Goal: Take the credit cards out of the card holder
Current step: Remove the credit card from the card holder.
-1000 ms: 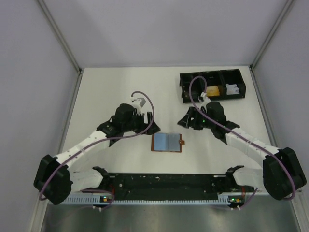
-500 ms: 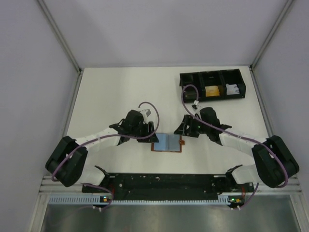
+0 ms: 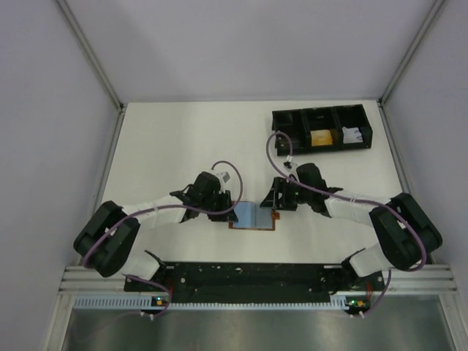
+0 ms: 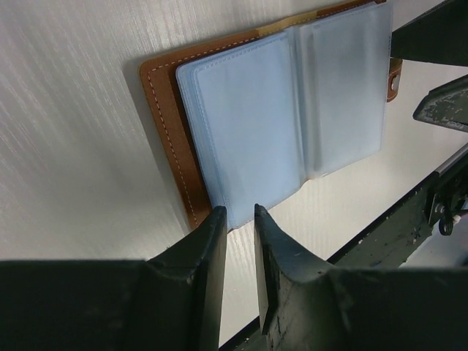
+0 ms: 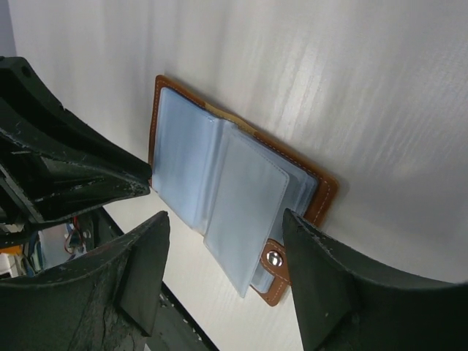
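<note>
While the card holder [image 4: 164, 124] lies open between them, my left gripper [image 4: 238, 216] sits nearly closed at its corner, grip unclear. My right gripper [image 5: 225, 219], spread wide, should pin the tab [image 5: 274, 257] first.

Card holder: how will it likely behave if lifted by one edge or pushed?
Probably floppy: the card holder lies open and its clear sleeves fan loosely, so they would likely sag. It looks thin and flat, so probably light and unlikely to roll. On the smooth table it may slide when pushed.
</note>
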